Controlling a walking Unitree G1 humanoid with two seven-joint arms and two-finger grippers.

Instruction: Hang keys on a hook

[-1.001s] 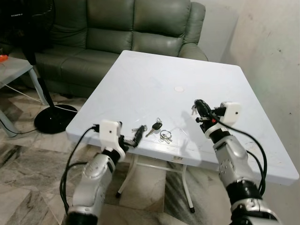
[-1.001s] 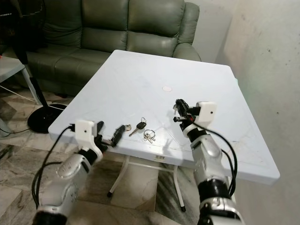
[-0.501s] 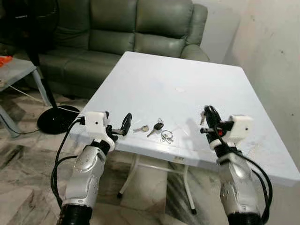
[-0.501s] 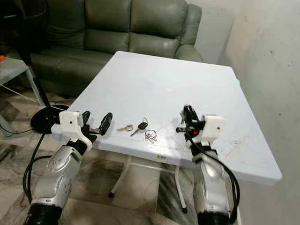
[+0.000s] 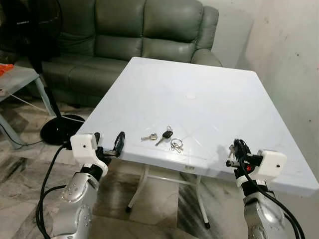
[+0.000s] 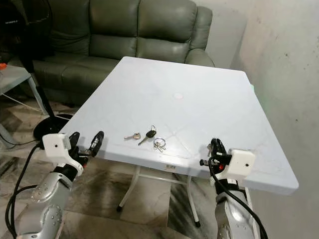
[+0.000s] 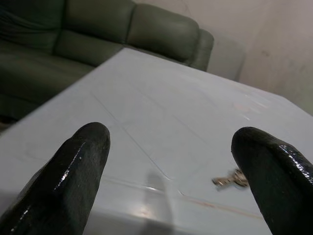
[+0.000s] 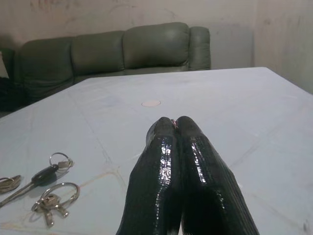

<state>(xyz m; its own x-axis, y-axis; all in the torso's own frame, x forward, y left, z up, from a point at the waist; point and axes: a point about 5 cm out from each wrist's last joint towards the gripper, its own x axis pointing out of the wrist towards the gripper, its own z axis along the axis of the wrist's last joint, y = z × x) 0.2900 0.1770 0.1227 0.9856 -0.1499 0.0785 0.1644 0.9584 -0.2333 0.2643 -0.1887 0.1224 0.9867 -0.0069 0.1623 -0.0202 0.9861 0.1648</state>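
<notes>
The bunch of keys (image 5: pixel 166 137), a black-headed car key with small silver keys on wire rings, is lying near the front edge of the white square plastic table (image 5: pixel 209 84), a little left of its middle. No hook can be made out in these pictures.

The left gripper (image 5: pixel 106 144) is hovering at the table's near-left corner, its two black fingers (image 7: pixel 78 166) spread wide apart and pointing across the tabletop, with the keys lying off to its right. The right gripper (image 5: pixel 238 149) is sitting at the near edge further right, its fingers (image 8: pixel 178 166) pressed together and holding a small silver key, the keys to its left.

One key is already picked up, and for picking up another the left gripper seems the better placed, being already spread. To do it well, it should be coming in low over the edge and straddling the black key head or a ring, since flat keys on a slick top are likely to skate away. The grey-green leather sofa (image 5: pixel 134 35) is sitting beyond the far edge.
</notes>
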